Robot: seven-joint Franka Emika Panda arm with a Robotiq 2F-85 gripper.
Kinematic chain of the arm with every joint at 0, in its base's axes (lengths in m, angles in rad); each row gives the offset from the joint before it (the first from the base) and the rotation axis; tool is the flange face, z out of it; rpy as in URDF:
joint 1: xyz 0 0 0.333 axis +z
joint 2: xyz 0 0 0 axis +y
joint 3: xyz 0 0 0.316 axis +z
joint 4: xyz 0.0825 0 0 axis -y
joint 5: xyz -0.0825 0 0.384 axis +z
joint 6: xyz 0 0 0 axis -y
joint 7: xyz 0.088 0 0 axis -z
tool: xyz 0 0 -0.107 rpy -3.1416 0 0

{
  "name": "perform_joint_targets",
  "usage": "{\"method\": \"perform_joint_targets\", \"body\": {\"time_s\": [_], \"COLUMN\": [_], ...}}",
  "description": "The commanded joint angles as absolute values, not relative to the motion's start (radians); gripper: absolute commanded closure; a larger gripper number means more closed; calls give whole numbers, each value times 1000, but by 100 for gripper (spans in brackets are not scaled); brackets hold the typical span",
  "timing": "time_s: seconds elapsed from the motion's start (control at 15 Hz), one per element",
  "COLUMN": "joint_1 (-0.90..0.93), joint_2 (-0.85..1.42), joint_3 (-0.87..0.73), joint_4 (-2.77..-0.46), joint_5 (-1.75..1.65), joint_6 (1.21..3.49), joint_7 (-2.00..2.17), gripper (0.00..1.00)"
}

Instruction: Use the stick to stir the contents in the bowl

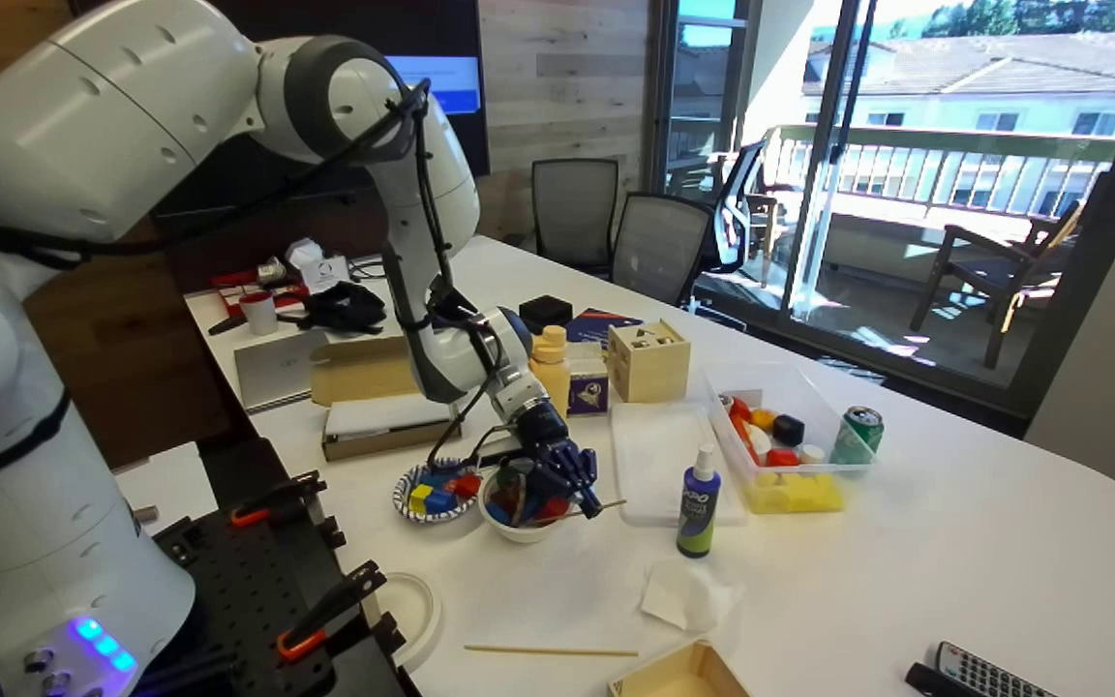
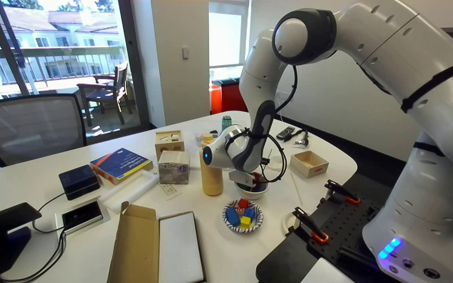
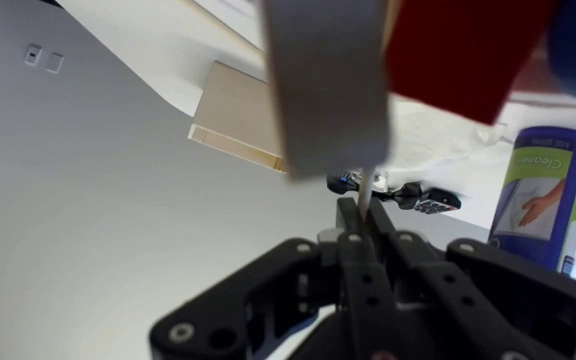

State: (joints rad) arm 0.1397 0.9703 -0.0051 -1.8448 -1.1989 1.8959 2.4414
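Note:
The small white bowl [image 1: 526, 532] stands on the table and also shows in an exterior view [image 2: 253, 194]. It holds a heap of red, blue and other coloured pieces [image 1: 554, 507]; a red block [image 3: 460, 50] looms large in the wrist view. My gripper [image 1: 593, 503] is low at the bowl's side. Its fingertips [image 3: 365, 215] are shut on a thin pale stick [image 3: 366, 187]. The stick [image 1: 613, 503] lies nearly flat, one end reaching toward the bowl, the other sticking out past the fingers. A blurred grey shape close to the camera hides the stick's far part in the wrist view.
A patterned plate [image 2: 226, 225] with blocks stands beside the bowl. A second stick [image 1: 551, 651] lies on the table. A spray bottle [image 1: 698, 513], wooden box [image 1: 678, 678], clear bin [image 1: 790, 465], yellow bottle [image 2: 212, 177] and cardboard box [image 2: 136, 243] stand around.

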Motion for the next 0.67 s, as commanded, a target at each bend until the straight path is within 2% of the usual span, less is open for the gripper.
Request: {"method": "perform_joint_targets", "body": {"time_s": [0.0,0.6], "joint_1": [80,74], "joint_2": [902,755], "joint_3": [9,-33], "joint_4": [-1912,-2088], "joint_5": [-1219,-1282], "joint_6": [2024,2190], "joint_7": [2420,2576], "gripper": [99,99]}}
